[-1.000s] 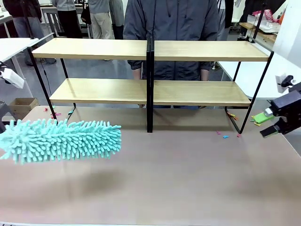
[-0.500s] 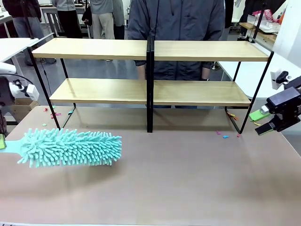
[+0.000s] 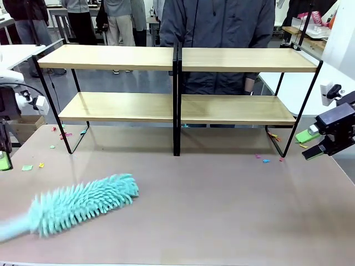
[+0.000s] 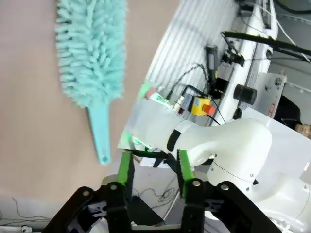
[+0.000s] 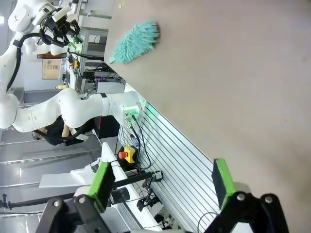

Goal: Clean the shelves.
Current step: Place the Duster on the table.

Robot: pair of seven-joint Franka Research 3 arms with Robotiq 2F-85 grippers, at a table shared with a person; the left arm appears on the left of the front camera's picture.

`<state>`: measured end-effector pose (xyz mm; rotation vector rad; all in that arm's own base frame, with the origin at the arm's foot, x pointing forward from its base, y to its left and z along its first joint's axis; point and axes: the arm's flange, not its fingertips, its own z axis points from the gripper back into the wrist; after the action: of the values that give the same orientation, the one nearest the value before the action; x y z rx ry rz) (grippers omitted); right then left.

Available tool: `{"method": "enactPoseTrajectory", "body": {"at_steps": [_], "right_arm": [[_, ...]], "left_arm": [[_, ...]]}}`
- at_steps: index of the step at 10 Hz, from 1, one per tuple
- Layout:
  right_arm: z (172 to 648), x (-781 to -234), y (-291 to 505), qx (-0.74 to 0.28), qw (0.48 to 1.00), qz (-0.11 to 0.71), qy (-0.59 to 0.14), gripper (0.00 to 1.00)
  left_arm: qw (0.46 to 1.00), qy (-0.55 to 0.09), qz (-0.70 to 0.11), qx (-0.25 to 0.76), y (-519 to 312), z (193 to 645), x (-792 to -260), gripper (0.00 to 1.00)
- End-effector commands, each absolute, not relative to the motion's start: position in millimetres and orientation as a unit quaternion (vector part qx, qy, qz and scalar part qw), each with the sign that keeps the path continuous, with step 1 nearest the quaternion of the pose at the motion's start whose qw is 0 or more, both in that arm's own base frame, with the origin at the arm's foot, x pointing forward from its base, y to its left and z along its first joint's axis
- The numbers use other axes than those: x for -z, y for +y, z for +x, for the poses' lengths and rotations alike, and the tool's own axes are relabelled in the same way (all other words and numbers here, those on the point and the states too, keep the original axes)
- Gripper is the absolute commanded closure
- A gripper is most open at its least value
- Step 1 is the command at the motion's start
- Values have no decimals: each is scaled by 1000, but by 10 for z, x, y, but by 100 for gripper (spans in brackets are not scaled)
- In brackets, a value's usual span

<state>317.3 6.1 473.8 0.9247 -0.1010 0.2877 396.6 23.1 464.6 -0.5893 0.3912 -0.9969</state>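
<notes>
**A:** Look! The fluffy duster [image 3: 83,204] fell down. A second ago the left gripper [image 4: 153,167] was holding it up in the air. Now it lies flat on the table [image 3: 233,216].

**B:** So did the gripper let go?

**A:** Yes. In the left wrist view its green fingers [image 4: 126,167] stand a little way apart and nothing is between them. The duster lies past the fingertips and off to one side, with its thin handle end pointing back at the gripper.

**B:** What about the other gripper?

**A:** The right gripper [image 3: 312,145] hangs at the far right side. Its fingers are spread wide and it holds nothing.

**B:** Where are the shelves [image 3: 177,58]?

**A:** They stand at the back of the table, between the two grippers and farther away than both. A person [image 3: 216,27] stands behind them. The wood boards look bare.

**B:** So is the cleaning done?

**A:** I think the wiping part is over, or stopped for now. Nobody holds the duster, so nothing can wipe the boards until someone picks it up again.
</notes>
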Motion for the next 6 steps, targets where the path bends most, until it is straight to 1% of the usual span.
{"method": "enactPoseTrajectory", "body": {"at_steps": [1,2,3,5,6], "right_arm": [[3215,-4743,60,-150,877,453,-58,0],[3215,-4743,60,-150,877,453,-58,0],[3215,-4743,60,-150,877,453,-58,0],[3215,-4743,60,-150,877,453,-58,0],[3174,-4736,66,-139,884,443,-48,0]], "left_arm": [[869,83,-238,425,253,3913,-4827,0],[890,0,-238,388,306,3889,-4975,0],[890,-57,-271,363,369,3826,-5129,0],[862,-52,-354,359,343,3665,-5239,0],[832,-44,-430,349,298,3578,-5271,0]]}}
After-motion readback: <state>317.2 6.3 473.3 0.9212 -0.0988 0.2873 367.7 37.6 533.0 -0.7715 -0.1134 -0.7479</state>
